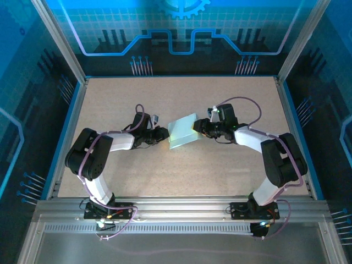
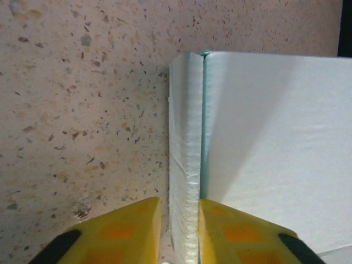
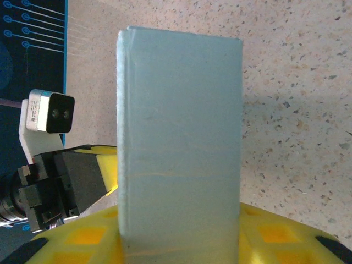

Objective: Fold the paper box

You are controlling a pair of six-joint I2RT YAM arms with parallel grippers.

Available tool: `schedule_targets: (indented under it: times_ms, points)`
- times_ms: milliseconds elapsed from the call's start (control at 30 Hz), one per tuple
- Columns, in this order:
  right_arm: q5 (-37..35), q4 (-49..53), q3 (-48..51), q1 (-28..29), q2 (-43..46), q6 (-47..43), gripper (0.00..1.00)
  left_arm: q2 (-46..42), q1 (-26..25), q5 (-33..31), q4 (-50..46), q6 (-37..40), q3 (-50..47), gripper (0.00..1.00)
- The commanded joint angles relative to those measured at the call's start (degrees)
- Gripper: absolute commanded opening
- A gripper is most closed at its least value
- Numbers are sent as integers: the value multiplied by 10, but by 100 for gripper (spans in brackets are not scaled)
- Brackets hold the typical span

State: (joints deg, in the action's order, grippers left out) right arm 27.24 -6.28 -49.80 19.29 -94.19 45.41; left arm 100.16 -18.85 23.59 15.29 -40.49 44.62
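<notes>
Top external: paper box (image 1: 183, 132) runs left–right; left gripper (image 1: 164, 134) slack astride its edge, right gripper (image 1: 198, 127) hold unclear.

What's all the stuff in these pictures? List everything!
paper box: one, pale mint, mid-table between the grippers.
table: one, speckled beige, under everything.
back wall: one, blue, behind the table.
left arm: one, white and black, bolted near-left.
right arm: one, white and black, bolted near-right.
left gripper: one, yellow fingers, straddling the box's edge.
right gripper: one, yellow fingers, at the box's opposite side.
wrist camera: one, white and black, on the left wrist.
</notes>
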Motion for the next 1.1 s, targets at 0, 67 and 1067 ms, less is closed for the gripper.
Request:
schedule_targets:
  times_ms: [0,67,1067]
  points:
    - [0,13,1,-13,23,5,37,-37,2,-31,-24,26,-15,36]
    - [2,14,1,-16,28,10,36,-53,2,-46,-21,41,-22,48]
    - [114,67,-14,-69,115,104,38,23,-341,-699,614,1081,-122,93]
